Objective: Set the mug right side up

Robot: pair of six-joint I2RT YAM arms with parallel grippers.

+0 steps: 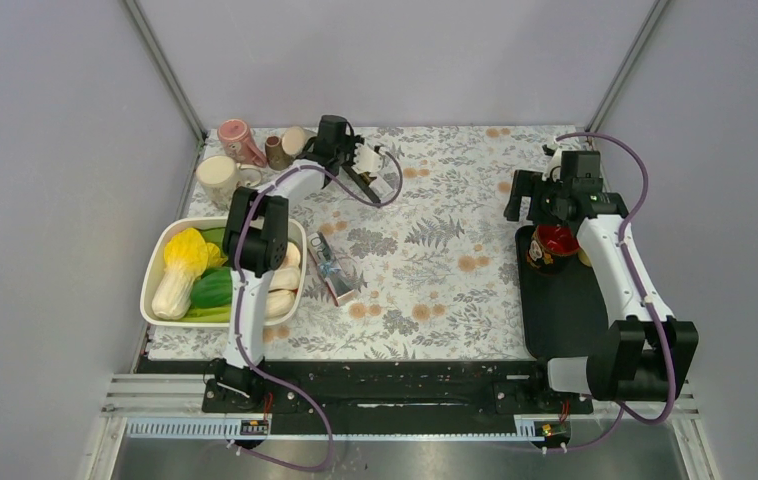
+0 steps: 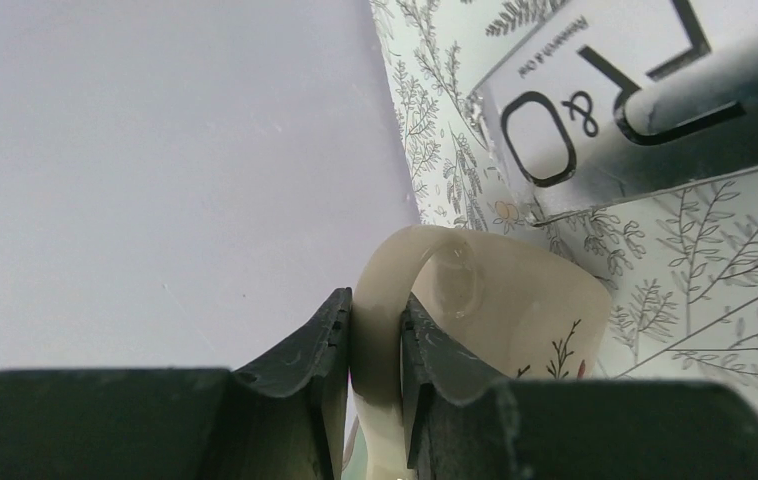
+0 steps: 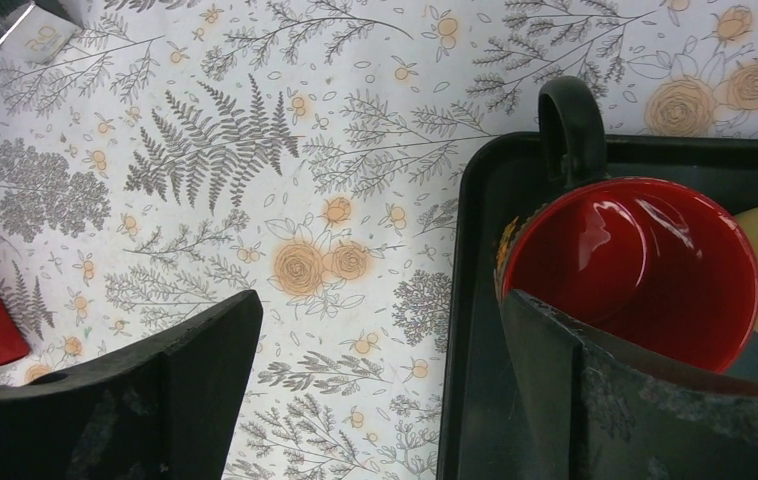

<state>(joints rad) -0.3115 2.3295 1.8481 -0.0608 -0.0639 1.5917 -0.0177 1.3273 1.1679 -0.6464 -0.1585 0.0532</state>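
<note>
Pinching the arched handle [image 2: 425,245] of the cream mug [image 2: 525,310] with the left gripper [image 2: 375,305], its jaws drawn narrow and pressing on both sides of the handle. Holding that mug well apart from the black tray [image 3: 470,250], off toward the tray's far left, above the flowered worktop [image 3: 205,170] and close to a silver box with dark lettering [image 2: 645,90]. Keeping the right gripper [image 3: 380,300] spread wide and grasping nothing, hovering at the tray's left rim, just beside a red-lined mug [image 3: 635,270] sitting mouth-up inside the tray. Judging the task as partly done: securing the grasp looks complete; bringing the mug onto its base, setting it down and letting go are probably remaining. Not managing to read the mug's attitude: seeing neither mouth nor base in the left wrist view, only the handle and a stretch of wall with a twig motif. Getting only a small pale patch at the gripper in the overhead view, too small for telling upright from tilted, or touching the worktop from lifted. Losing the mug's lower part behind the gripper body. Catching just a sliver of a yellowish object at the tray's right edge, too cropped for naming.
</note>
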